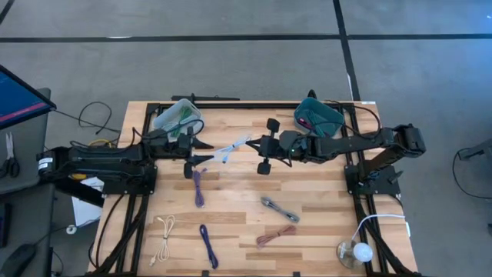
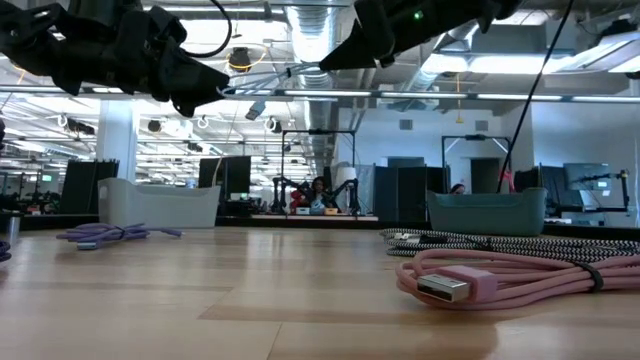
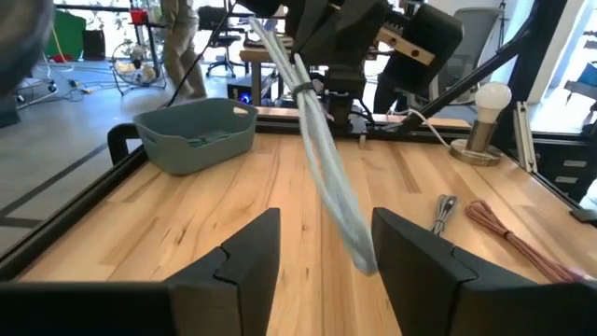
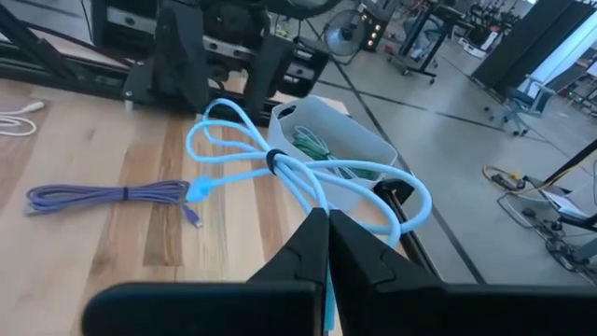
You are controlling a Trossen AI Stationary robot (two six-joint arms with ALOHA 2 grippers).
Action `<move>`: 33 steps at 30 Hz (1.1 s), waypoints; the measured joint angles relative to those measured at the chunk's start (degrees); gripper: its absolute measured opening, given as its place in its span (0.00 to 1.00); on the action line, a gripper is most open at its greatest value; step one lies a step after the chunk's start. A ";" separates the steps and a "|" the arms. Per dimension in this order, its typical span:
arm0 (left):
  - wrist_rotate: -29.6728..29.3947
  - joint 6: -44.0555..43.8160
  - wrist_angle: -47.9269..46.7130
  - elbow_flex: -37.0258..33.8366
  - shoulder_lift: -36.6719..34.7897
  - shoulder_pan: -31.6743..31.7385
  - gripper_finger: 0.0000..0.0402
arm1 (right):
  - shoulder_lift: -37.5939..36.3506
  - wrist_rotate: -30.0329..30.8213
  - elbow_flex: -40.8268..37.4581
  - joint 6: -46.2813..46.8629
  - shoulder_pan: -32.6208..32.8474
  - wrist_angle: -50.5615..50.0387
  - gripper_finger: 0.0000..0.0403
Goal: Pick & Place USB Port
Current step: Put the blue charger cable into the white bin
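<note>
I am holding the light blue USB cable [image 4: 280, 168] up above the middle of the desk [image 1: 323, 223], my right end effector [image 4: 326, 229] clenched on one end of the bundle; where my fingers are pinching it, the cable is disappearing between them in my right wrist view. My left end effector [image 3: 322, 247] is standing released, its two fingers spread on either side of the hanging loop [image 3: 326, 168], and I cannot make out whether either finger is touching it. From above, the cable [image 1: 233, 146] is showing only as a pale streak between my two arms. The white bin [image 4: 340, 149] is sitting behind the cable, with green cable inside it that is partly hidden by the rim. The teal bin [image 3: 196, 135] is sitting at the far edge of the desk. A purple cable [image 4: 112, 196] is lying flat on the wood. In the low view a pink USB cable [image 2: 500, 280] is lying close up, and both end effectors are being cut off at the upper edge.
</note>
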 joint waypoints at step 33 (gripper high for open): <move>0.00 2.17 6.48 0.00 3.28 0.16 0.02 | 0.02 -1.32 -0.02 -0.94 0.05 4.12 0.00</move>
